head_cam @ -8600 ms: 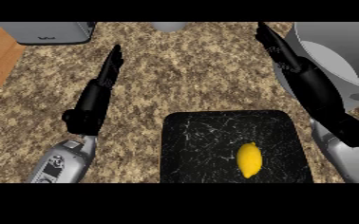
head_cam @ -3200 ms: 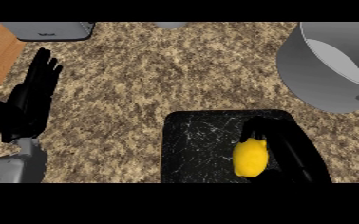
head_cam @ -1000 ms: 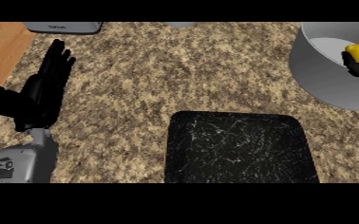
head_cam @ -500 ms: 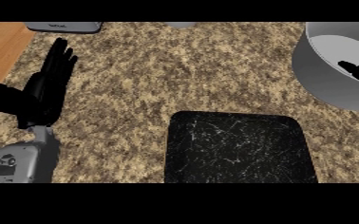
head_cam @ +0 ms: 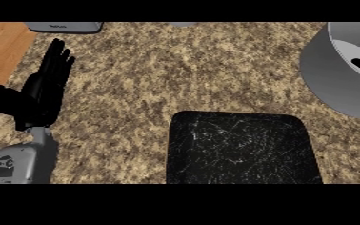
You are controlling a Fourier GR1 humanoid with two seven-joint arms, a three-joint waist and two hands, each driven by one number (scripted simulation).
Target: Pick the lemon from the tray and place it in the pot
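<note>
The dark, white-veined square tray (head_cam: 243, 148) lay nearest on the speckled granite counter (head_cam: 175, 71), nothing on it. Left of the tray, the black left hand (head_cam: 44, 91) rested with fingers straight and spread. Beyond the tray's right corner stood the grey round metal pot (head_cam: 330, 71); the lemon could not be seen.

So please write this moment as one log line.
tray: no lemon on it | pot: right edge, inside mostly hidden | left hand: open, resting | right hand: only a black bit visible, in the pot
</note>
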